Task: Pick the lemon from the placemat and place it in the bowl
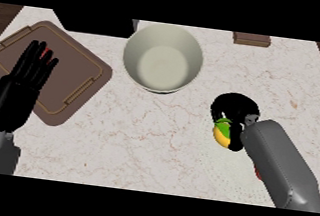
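One bowl (163, 56) holds nothing; right hand (234, 111) grips the lemon (223, 133).

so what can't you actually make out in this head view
- Lemon: only a yellow-green sliver shows; the right robot hand curls round it and hides the rest.
- Tray: its left part lies behind the left robot hand, open with fingers up.
- Dark object beside the bowl: cut off by the top edge, unidentifiable.
- Small brown block: also cut by the top edge.
- Red spot: mostly behind the right forearm.
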You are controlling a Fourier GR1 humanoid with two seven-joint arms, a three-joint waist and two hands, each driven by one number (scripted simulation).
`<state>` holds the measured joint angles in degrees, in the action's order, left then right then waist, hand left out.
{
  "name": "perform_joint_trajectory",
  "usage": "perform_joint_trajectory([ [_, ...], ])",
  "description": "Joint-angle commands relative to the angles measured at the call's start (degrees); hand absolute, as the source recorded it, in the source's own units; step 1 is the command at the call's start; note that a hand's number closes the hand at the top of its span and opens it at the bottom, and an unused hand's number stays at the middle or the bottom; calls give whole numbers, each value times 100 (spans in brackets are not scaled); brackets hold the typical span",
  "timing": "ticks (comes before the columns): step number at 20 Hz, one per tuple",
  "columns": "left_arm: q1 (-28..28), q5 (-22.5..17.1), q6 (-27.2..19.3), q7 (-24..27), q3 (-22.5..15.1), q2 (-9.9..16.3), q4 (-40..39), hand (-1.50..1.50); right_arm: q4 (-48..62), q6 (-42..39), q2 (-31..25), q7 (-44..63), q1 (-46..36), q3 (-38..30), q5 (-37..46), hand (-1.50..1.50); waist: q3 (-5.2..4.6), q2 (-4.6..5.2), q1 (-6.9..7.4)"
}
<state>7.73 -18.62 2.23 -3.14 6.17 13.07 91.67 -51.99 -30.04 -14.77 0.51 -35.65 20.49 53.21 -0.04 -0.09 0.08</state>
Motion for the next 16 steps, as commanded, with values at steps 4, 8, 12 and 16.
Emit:
perform_joint_trajectory([
  [4,124,-24,179,-13,-167,-60,-173,0,-814,1175,1441,2324,-210,778,-381,150,2,16,392],
  [8,281,-4,162,-60,-208,-78,-185,0,-1359,1730,1463,3673,-752,1390,-831,150,-1,3,472],
  [12,264,5,170,-84,-181,-34,-155,0,-2003,2353,1472,5157,-1258,1804,-903,150,-6,-47,419],
  [16,368,-20,156,-29,-32,6,-379,0,-2463,2308,1475,6647,-2032,2189,-838,150,-10,-38,211],
])
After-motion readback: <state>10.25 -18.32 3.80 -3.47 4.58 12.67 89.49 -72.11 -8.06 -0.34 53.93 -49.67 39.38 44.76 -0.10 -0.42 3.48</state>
